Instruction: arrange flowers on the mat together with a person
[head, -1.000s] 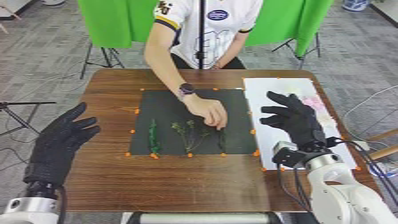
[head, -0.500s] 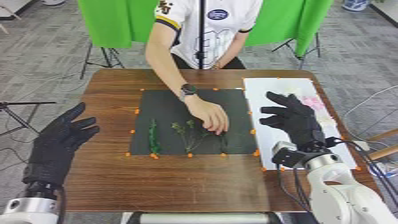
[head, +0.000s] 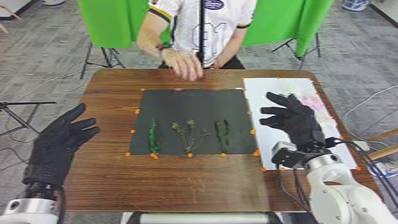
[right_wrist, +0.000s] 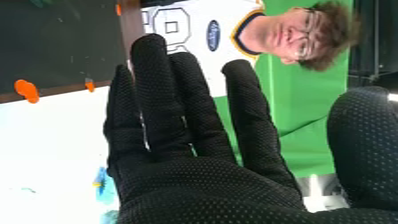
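In the head view, a dark mat (head: 194, 115) lies on the table. Three green stems rest side by side on its near half: a leafy one (head: 154, 137) on the left, a branching sprig (head: 189, 136) in the middle and a long-leaved one (head: 222, 136) on the right. Pink flowers (head: 313, 103) lie on a white sheet (head: 271, 88). My left hand (head: 59, 145) is held open left of the mat. My right hand (head: 295, 120) is over the white sheet, open and holding nothing; the right wrist view shows the same hand (right_wrist: 213, 185) with straight fingers. A person's hand (head: 184, 65) is above the far table edge.
The brown wooden table (head: 178, 185) runs around the mat and sheet. Orange markers (head: 155, 155) line their borders. In the right wrist view, a blue item (right_wrist: 99, 181) lies on the white sheet. A green cloth (head: 115, 25) hangs behind the person.
The person's hand has left the right-hand stem on the mat and drawn back to the far table edge. That stem now lies uncovered. Both of my hands have stayed still.
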